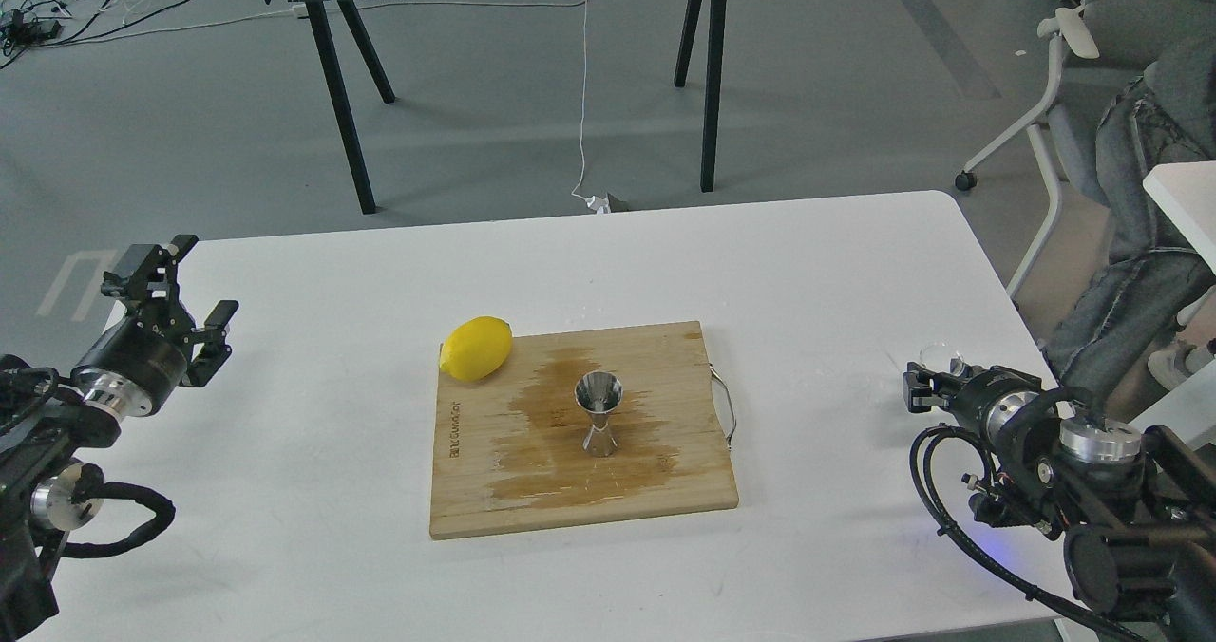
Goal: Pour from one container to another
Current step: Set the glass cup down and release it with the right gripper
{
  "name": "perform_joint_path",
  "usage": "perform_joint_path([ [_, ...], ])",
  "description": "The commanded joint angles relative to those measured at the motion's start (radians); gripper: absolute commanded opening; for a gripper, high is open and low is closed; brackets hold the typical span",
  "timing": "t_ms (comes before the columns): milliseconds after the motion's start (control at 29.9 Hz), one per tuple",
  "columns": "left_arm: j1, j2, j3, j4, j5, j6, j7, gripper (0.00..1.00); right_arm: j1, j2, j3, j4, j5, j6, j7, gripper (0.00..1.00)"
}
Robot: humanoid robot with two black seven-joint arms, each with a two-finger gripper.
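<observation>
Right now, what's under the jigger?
The steel jigger stands upright on the bamboo cutting board, within a dark wet stain. The board patch beneath its base is covered. The lemon rests at the board's far-left corner.

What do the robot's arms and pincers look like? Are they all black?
Mostly black. The left pincer has two black fingers on a chunky black body, joined to a shiny silver ring at the wrist. The right pincer is black too, with the same kind of silver ring behind it. Thick black cables loop beside both arms, and a small blue light glows low on the right one.
</observation>
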Motion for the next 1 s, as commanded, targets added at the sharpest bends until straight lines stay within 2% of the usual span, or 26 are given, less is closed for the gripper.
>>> perform_joint_path([
  [0, 0.0, 0.0, 0.0, 0.0, 0.0, 0.0, 0.0, 0.99, 0.0, 0.0, -0.003, 0.003, 0.0, 0.0, 0.0, 0.42],
  [100, 0.0, 0.0, 0.0, 0.0, 0.0, 0.0, 0.0, 0.99, 0.0, 0.0, -0.003, 0.005, 0.0, 0.0, 0.0, 0.49],
  [268, 0.0, -0.001, 0.0, 0.0, 0.0, 0.0, 0.0, 0.99, 0.0, 0.0, -0.003, 0.005, 0.0, 0.0, 0.0, 0.55],
  [702, 0.0, 0.0, 0.0, 0.0, 0.0, 0.0, 0.0, 0.99, 0.0, 0.0, -0.003, 0.005, 0.0, 0.0, 0.0, 0.66],
  [803, -0.002, 0.0, 0.0, 0.0, 0.0, 0.0, 0.0, 0.99, -0.002, 0.0, -0.003, 0.006, 0.0, 0.0, 0.0, 0.75],
  [903, 0.0, 0.0, 0.0, 0.0, 0.0, 0.0, 0.0, 0.99, 0.0, 0.0, -0.003, 0.008, 0.0, 0.0, 0.0, 0.93],
  [970, 0.0, 0.0, 0.0, 0.0, 0.0, 0.0, 0.0, 0.99, 0.0, 0.0, -0.001, 0.008, 0.0, 0.003, 0.0, 0.95],
])
